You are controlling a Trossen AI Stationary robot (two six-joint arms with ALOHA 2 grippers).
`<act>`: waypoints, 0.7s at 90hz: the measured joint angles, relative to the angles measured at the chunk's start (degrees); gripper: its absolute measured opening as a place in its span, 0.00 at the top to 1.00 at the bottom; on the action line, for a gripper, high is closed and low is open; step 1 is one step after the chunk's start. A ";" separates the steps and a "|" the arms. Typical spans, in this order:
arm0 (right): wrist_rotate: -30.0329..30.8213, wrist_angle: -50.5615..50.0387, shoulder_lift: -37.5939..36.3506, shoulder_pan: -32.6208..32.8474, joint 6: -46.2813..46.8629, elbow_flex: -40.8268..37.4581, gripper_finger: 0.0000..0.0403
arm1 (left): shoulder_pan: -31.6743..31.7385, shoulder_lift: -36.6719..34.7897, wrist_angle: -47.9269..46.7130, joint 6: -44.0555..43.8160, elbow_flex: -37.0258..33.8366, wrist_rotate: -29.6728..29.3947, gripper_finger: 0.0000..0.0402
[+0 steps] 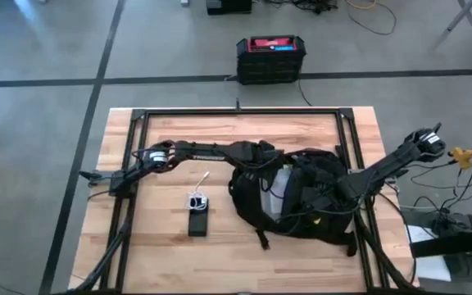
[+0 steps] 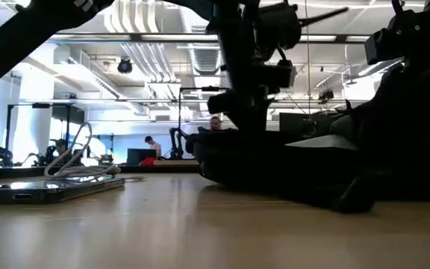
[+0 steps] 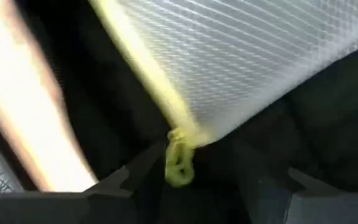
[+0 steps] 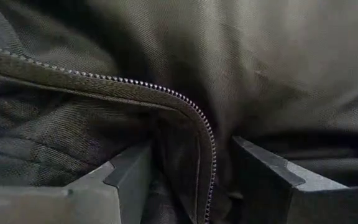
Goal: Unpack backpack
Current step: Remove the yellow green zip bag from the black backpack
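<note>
Here the backpack (image 1: 301,197) lies right of centre on the worktop (image 1: 179,254), its mouth open; the left end effector (image 3: 191,180), fingers apart, hangs over a translucent mesh pouch (image 3: 241,56) at its yellow-green zip pull (image 3: 178,163), while the right end effector (image 4: 191,180), fingers apart around a zipped fabric edge, steadies the bag. To do this well, the left should close on the pouch's corner and lift slowly, the right pinning the fabric. A dark device (image 1: 197,223) with a coiled white cable (image 1: 197,197) lies nearby, just left of the bag.

the backpack (image 1: 301,201) lies on the surface (image 1: 162,254), right of centre, with a flat device (image 1: 197,223) and its coiled cable (image 1: 197,197) just left of it. a box (image 1: 270,59) stands on the floor behind the surface (well apart from it).
</note>
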 joint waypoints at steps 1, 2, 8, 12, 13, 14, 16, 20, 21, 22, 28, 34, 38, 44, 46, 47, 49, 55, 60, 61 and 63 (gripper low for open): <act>0.00 0.00 0.00 0.00 0.02 0.00 0.51 | 0.11 0.00 0.06 0.00 0.04 0.00 0.58; 0.01 0.03 0.00 0.00 0.02 0.00 0.51 | 0.23 -0.01 0.20 0.00 0.06 0.00 0.58; 0.05 0.20 0.00 0.00 0.07 -0.07 0.51 | 0.82 0.04 1.59 0.01 -0.02 0.06 0.58; 0.13 0.32 0.00 0.00 0.07 -0.11 0.51 | 1.09 0.17 2.27 0.02 -0.27 0.33 0.57; 0.15 0.34 0.00 0.00 0.07 -0.11 0.51 | 1.14 0.17 2.39 0.02 -0.35 0.34 0.57; 0.17 0.36 0.00 0.00 0.07 -0.11 0.51 | 1.17 0.17 2.52 0.02 -0.44 0.36 0.57; 0.18 0.41 0.00 0.00 0.08 -0.14 0.51 | 1.19 0.17 2.91 0.03 -0.68 0.53 0.56; 0.20 0.55 0.00 0.00 0.11 -0.20 0.51 | 1.17 0.13 4.05 0.09 -1.30 1.37 0.55; 0.20 0.55 0.00 0.00 0.17 -0.21 0.51 | 1.17 0.12 4.34 0.10 -1.55 1.71 0.55; 0.20 0.56 0.00 0.01 0.24 -0.22 0.51 | 1.17 0.11 4.59 0.13 -1.80 1.99 0.55; 0.34 0.65 -0.02 0.02 0.46 -0.26 0.51 | 1.13 0.11 5.17 0.28 -3.51 2.21 0.53; 0.44 0.74 -0.02 0.02 0.45 -0.26 0.51 | 1.27 0.13 5.95 0.33 -5.58 2.32 0.52; 0.48 0.77 -0.02 0.02 0.26 -0.26 0.51 | 1.53 0.13 7.32 -0.05 -6.91 2.44 0.51; 0.63 0.96 -0.02 0.00 0.09 -0.26 0.51 | 1.84 0.11 8.51 -1.00 -8.67 2.67 0.49; 0.66 1.07 -0.02 0.00 0.06 -0.26 0.51 | 1.91 0.10 8.57 -1.50 -9.12 2.97 0.49; 0.67 1.14 -0.02 0.00 0.05 -0.26 0.51 | 1.95 0.07 8.62 -1.72 -9.35 3.17 0.49; 0.73 1.23 -0.02 0.00 0.04 -0.26 0.51 | 2.01 -0.01 8.72 -2.16 -9.81 3.82 0.49; 0.81 1.31 -0.02 0.00 -0.17 -0.26 0.51 | 2.18 -0.22 9.78 -3.43 -11.29 5.91 0.48; 0.81 1.36 -0.02 0.00 -0.37 -0.26 0.51 | 2.20 -0.26 10.75 -4.67 -12.08 6.93 0.50; 0.81 1.36 -0.02 0.00 -0.40 -0.26 0.51 | 2.20 -0.26 10.81 -4.91 -12.13 7.07 0.50; 0.81 1.36 -0.02 0.00 -0.47 -0.26 0.51 | 2.20 -0.26 10.81 -5.35 -12.15 7.28 0.52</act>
